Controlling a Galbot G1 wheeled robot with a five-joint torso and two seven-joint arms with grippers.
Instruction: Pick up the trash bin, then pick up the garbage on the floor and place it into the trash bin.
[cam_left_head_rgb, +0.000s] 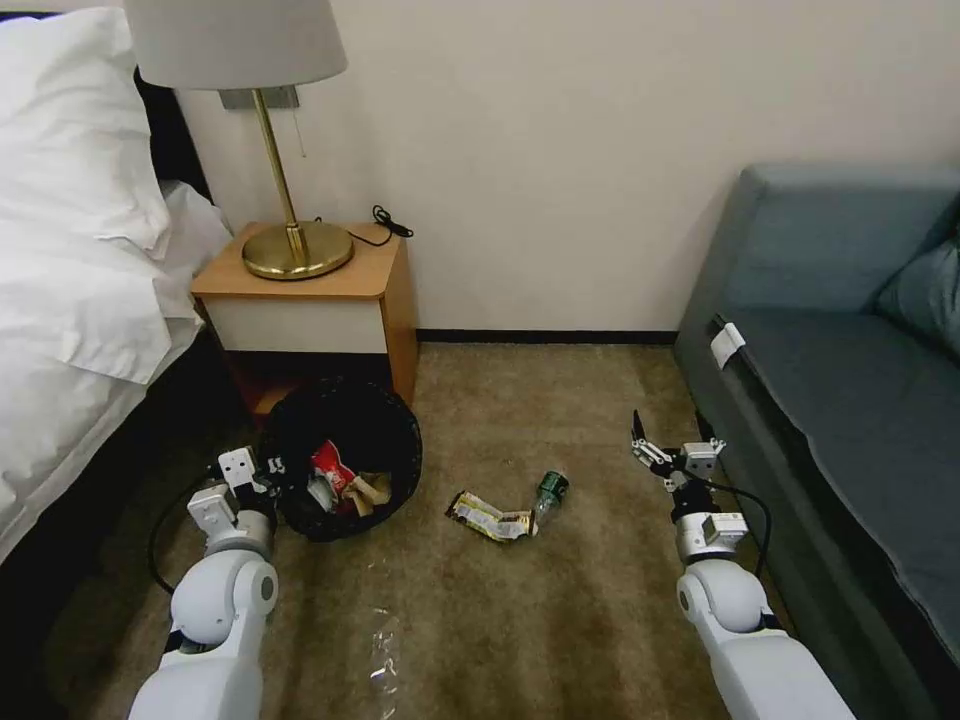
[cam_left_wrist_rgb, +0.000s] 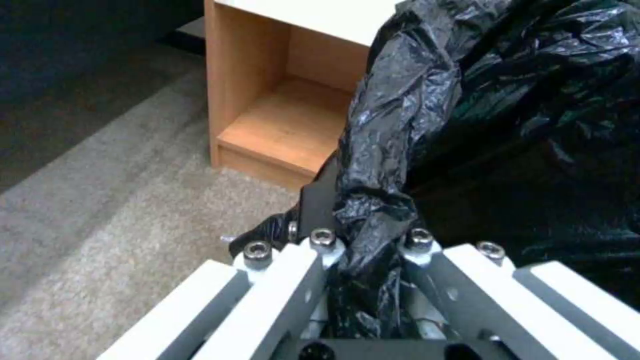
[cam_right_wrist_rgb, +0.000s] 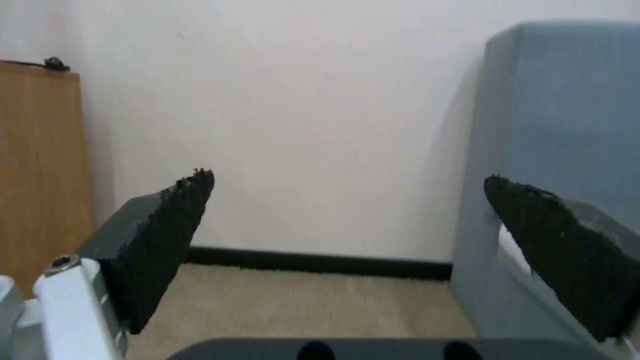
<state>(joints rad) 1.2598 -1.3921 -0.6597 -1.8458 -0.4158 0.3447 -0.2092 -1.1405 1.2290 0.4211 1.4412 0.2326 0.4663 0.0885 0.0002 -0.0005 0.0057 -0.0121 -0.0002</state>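
While left claw grips trash bin, right claw spread, 3 garbage pieces on floor

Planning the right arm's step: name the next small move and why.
Probably lower the right gripper toward the green-labelled bottle. It hangs open and empty above the carpet, while the left gripper is shut on the trash bin rim; the bottle and gold wrapper lie outside it.
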